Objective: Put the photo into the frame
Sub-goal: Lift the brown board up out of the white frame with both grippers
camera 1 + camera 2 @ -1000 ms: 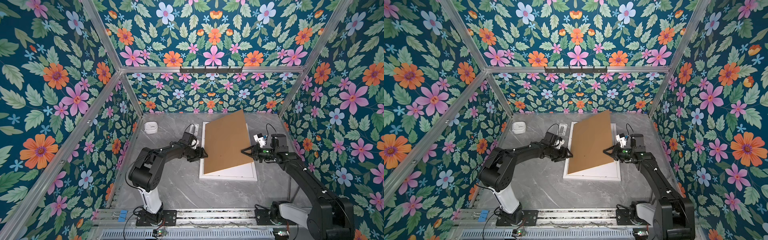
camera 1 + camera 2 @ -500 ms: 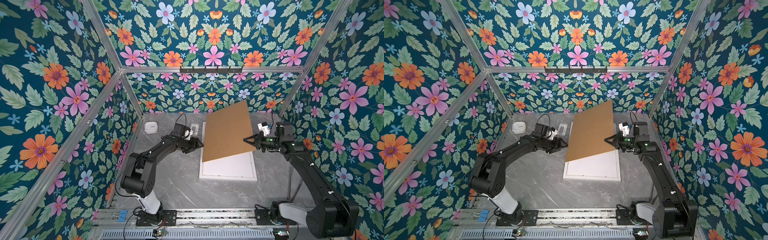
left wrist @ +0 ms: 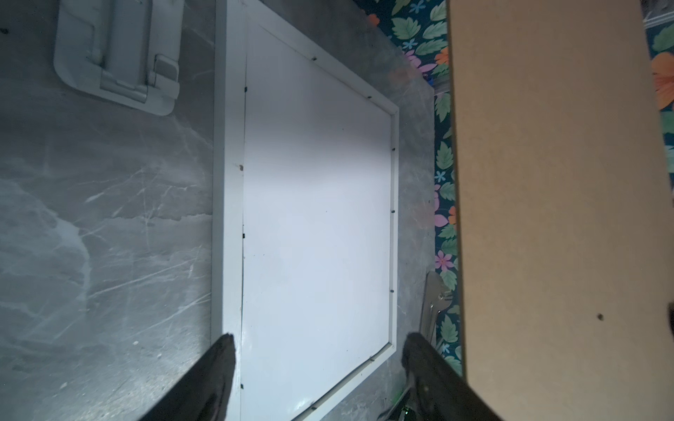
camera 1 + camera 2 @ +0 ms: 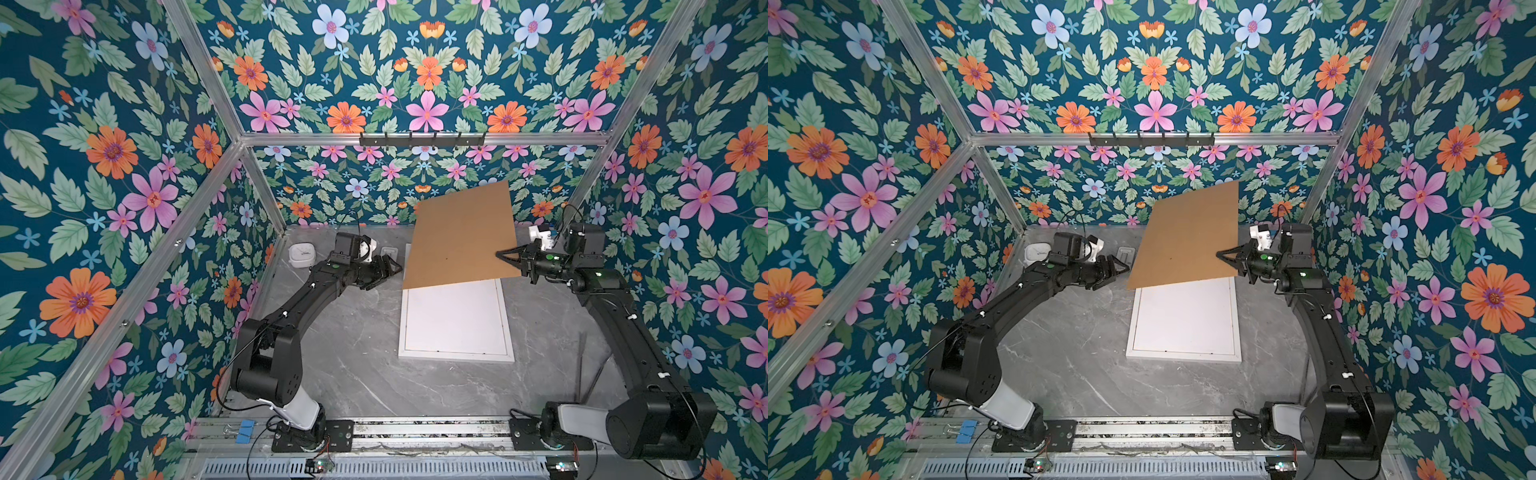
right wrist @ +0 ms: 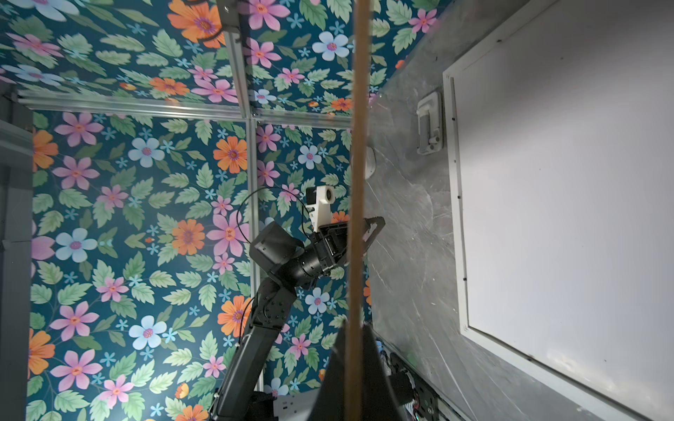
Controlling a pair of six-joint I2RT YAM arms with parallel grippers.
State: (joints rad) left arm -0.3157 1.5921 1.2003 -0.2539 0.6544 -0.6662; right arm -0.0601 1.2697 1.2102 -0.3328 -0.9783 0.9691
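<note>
On the grey counter [image 4: 353, 353] I see the frame [image 4: 457, 356] lying flat. My right claw [image 4: 500, 254] grips a brown board [image 4: 457, 237] tilted over its far end; my left claw [image 4: 392, 266] gapes empty beside it.

Black arms [image 4: 307, 299], black left gripper [image 4: 394, 266], white shoulder links [image 4: 297, 409], white camera mounts [image 4: 365, 245].

Grey marble table [image 4: 353, 353], white frame [image 4: 455, 357], white box [image 4: 302, 254]

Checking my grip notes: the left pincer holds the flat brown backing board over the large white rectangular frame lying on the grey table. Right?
No: the right pincer holds the flat brown backing board, as both top views show; the left pincer is open. The rest stands.
</note>
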